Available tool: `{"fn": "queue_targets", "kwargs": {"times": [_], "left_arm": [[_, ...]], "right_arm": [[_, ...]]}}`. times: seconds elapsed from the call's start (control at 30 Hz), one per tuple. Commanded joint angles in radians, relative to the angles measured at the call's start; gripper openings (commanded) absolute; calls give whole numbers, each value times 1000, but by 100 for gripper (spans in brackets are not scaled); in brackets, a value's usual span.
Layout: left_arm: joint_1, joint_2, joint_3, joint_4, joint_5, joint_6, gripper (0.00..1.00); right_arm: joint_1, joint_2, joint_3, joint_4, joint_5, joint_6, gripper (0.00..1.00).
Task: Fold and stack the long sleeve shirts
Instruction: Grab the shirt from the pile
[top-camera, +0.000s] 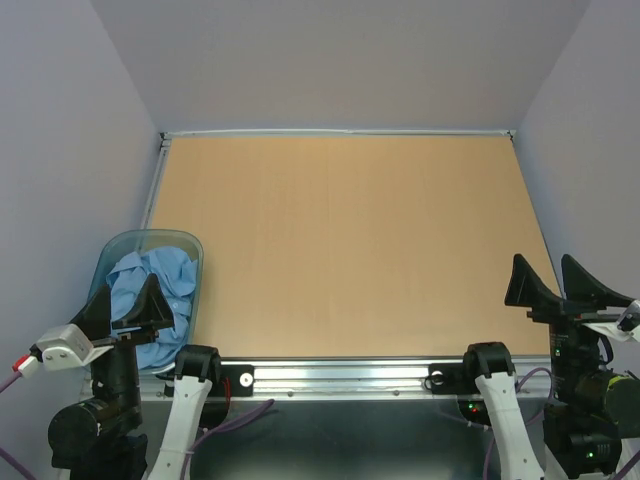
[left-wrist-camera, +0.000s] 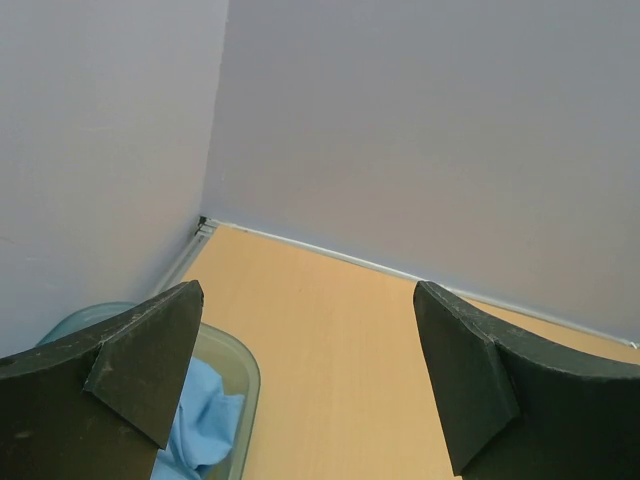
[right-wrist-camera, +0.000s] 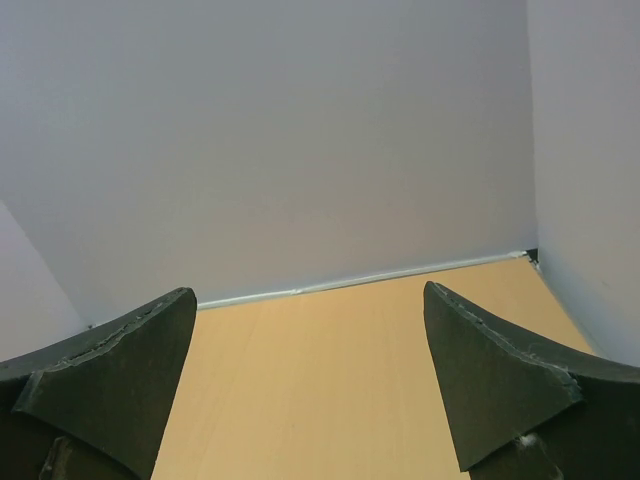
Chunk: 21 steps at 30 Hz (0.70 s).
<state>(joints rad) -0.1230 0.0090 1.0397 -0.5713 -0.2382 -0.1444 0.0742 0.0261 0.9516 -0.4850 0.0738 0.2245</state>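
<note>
A light blue long sleeve shirt (top-camera: 152, 290) lies crumpled inside a clear bluish plastic tub (top-camera: 186, 243) at the table's near left corner. A corner of the shirt also shows in the left wrist view (left-wrist-camera: 205, 420), inside the tub's rim (left-wrist-camera: 240, 360). My left gripper (top-camera: 128, 305) is open and empty, held above the tub's near side. My right gripper (top-camera: 556, 283) is open and empty at the near right edge of the table. In the wrist views both pairs of black fingers (left-wrist-camera: 150, 350) (right-wrist-camera: 480, 370) stand wide apart, the right pair over bare wood.
The wooden table (top-camera: 350, 240) is walled by lavender panels at the back and both sides. A metal rail (top-camera: 340, 375) with both arm bases runs along the near edge.
</note>
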Motion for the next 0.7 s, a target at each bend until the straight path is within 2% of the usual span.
{"fn": "queue_targets", "kwargs": {"times": [0.0, 0.13, 0.3, 0.5, 0.53, 0.67], "left_arm": [[2, -179, -6, 42, -4, -21, 99], [2, -159, -12, 36, 0, -55, 99], [2, -71, 5, 10, -24, -193, 99], [2, 118, -3, 16, -26, -359, 99], [2, 168, -7, 17, -27, -389, 99], [2, 346, -12, -60, -88, -480, 99]], "right_arm": [[6, 3, -10, 19, -45, -19, 100], [6, 17, -8, 17, -66, -19, 100], [6, 69, -7, 13, -36, 18, 100], [6, 314, 22, -7, -25, 79, 100], [4, 402, 45, -20, -29, 111, 100], [6, 636, 116, -72, -168, 130, 100]]}}
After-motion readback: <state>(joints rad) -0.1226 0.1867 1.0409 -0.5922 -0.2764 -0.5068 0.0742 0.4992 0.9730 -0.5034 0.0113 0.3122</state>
